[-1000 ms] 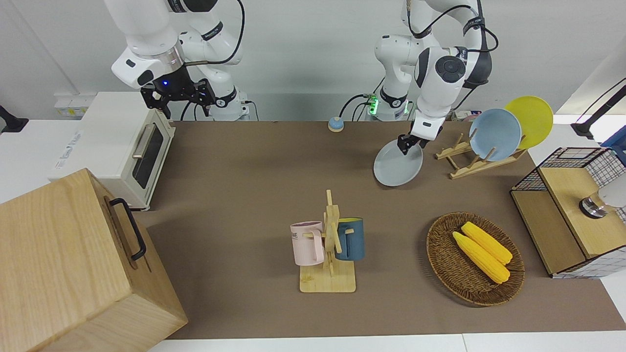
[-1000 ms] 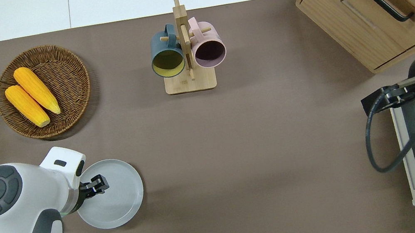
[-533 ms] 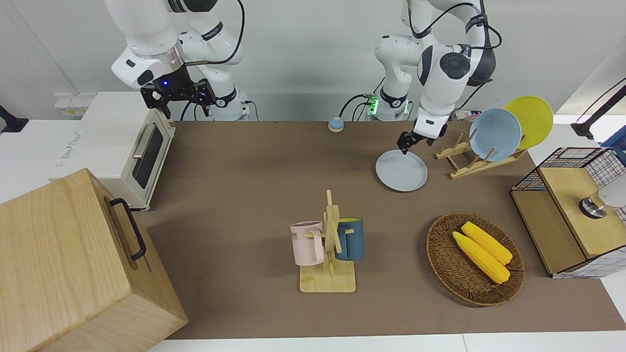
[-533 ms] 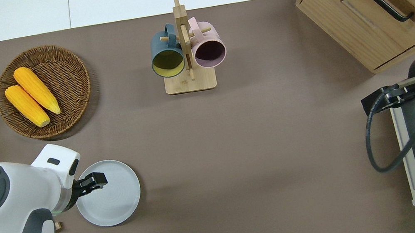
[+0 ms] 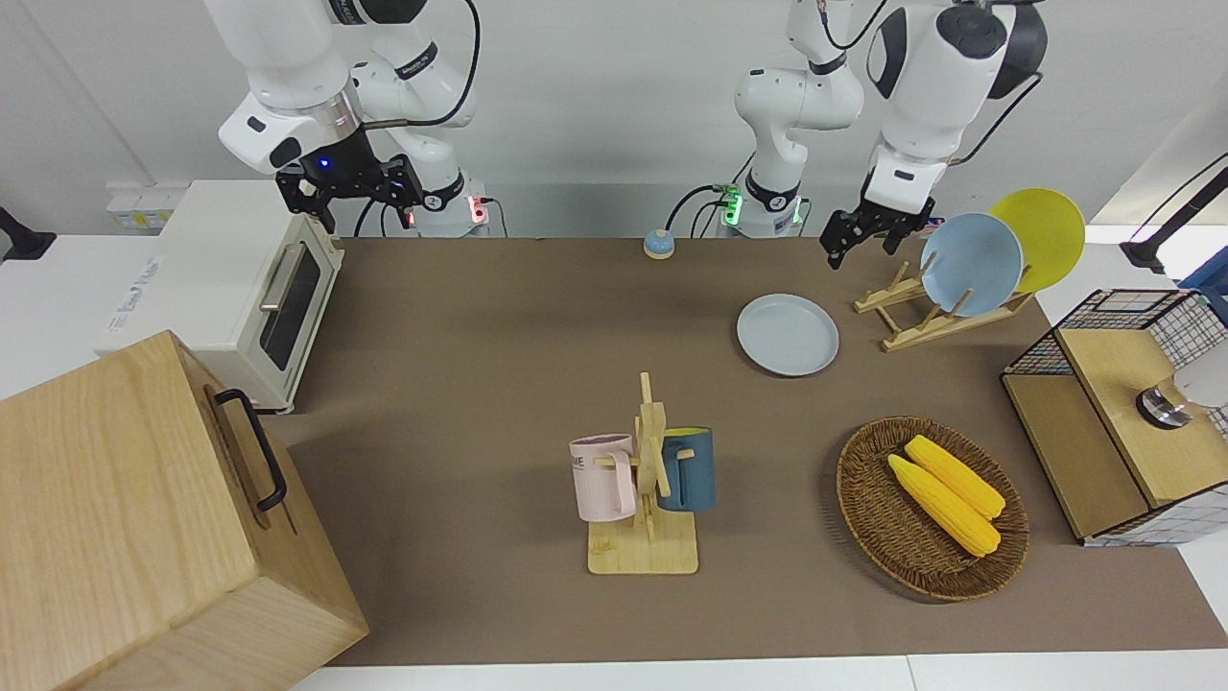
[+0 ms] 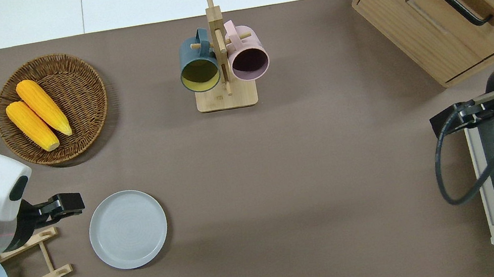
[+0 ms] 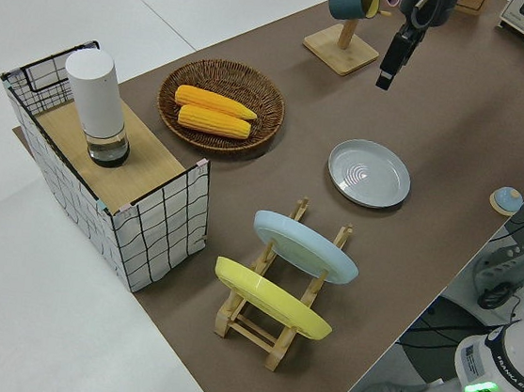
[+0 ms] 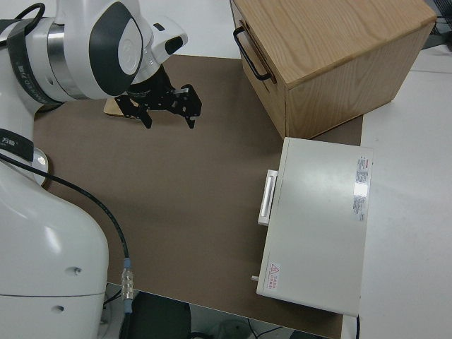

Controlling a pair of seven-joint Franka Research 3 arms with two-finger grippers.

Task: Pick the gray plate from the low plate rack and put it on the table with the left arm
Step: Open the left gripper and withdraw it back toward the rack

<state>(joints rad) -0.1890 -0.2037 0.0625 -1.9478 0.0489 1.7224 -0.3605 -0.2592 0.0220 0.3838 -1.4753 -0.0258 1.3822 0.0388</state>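
I see the left arm (image 5: 945,58) raised, its wrist angled downward, with the left gripper (image 6: 68,204) up in the air holding nothing. Its fingers (image 5: 837,251) are spread apart. The right arm (image 5: 288,77) is parked, its gripper (image 8: 169,109) open.

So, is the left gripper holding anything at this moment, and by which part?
Nothing is held. The left gripper is open and in the air, apart from the gray plate, which lies flat on the table. The right arm is parked.
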